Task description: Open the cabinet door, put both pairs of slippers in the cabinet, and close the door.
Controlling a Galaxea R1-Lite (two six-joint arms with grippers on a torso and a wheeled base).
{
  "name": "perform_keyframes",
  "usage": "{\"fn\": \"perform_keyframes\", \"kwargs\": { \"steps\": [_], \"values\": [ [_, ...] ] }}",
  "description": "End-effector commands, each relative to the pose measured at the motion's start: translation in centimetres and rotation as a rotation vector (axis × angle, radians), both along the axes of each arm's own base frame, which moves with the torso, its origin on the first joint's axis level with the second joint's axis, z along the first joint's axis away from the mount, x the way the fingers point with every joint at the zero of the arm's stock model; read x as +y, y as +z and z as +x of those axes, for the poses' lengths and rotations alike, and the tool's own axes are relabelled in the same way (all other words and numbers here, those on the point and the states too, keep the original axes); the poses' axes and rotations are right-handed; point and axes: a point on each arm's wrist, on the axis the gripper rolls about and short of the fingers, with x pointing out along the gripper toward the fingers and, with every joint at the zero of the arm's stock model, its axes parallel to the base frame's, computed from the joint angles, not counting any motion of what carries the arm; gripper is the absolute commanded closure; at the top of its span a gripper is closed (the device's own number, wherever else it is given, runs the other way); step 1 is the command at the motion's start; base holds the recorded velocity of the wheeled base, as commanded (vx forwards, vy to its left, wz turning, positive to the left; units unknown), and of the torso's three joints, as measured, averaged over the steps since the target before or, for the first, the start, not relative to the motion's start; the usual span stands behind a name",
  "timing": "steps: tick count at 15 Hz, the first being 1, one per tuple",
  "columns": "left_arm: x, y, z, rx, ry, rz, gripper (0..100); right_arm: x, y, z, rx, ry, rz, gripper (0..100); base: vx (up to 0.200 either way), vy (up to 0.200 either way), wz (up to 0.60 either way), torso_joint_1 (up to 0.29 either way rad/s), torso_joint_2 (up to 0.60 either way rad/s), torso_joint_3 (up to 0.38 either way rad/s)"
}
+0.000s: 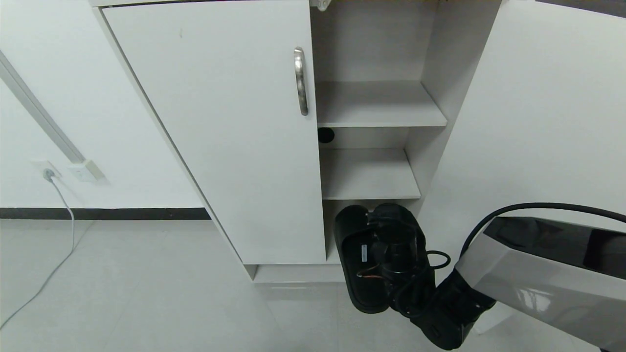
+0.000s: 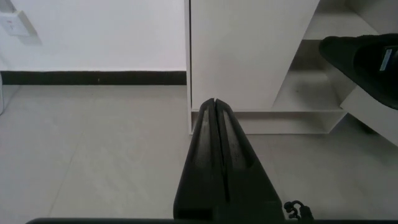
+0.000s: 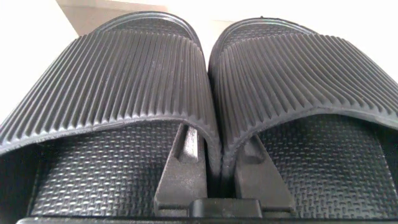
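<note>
A pair of black slippers point(image 1: 359, 259) hangs side by side at the mouth of the cabinet's bottom compartment, toes pointing inward. My right gripper point(image 1: 386, 244) is shut on them. In the right wrist view its fingers point(image 3: 186, 152) pinch the two inner side walls of the ribbed slippers point(image 3: 124, 74) together, around the right gripper point(image 3: 217, 149). The cabinet's right door point(image 1: 538, 122) stands open; its left door point(image 1: 220, 132) with a metal handle point(image 1: 301, 80) is closed. My left gripper point(image 2: 214, 106) is shut and holds nothing, low over the floor, facing the cabinet; the slippers point(image 2: 360, 53) show off to its side.
Two bare white shelves point(image 1: 376, 105) point(image 1: 367, 173) sit above the bottom compartment. A dark round hole point(image 1: 325, 135) marks the back wall. A wall socket with a grey cable point(image 1: 48, 173) is at the left. Light floor tiles point(image 1: 146, 293) lie free before the cabinet.
</note>
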Motion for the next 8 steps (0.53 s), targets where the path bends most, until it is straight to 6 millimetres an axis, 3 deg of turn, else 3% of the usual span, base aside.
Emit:
{"fn": "perform_keyframes", "kwargs": {
  "steps": [1, 8],
  "values": [
    [0.0, 0.0, 0.0, 0.002, 0.001, -0.001, 100, -0.1, 0.7, -0.1, -0.029, -0.003, 0.013, 100, 0.000, 0.000, 0.00, 0.000, 0.00, 0.000],
    [0.0, 0.0, 0.0, 0.002, 0.004, -0.001, 100, -0.8, 0.2, 0.7, -0.094, -0.026, -0.006, 100, 0.000, 0.000, 0.00, 0.000, 0.00, 0.000]
  ]
}}
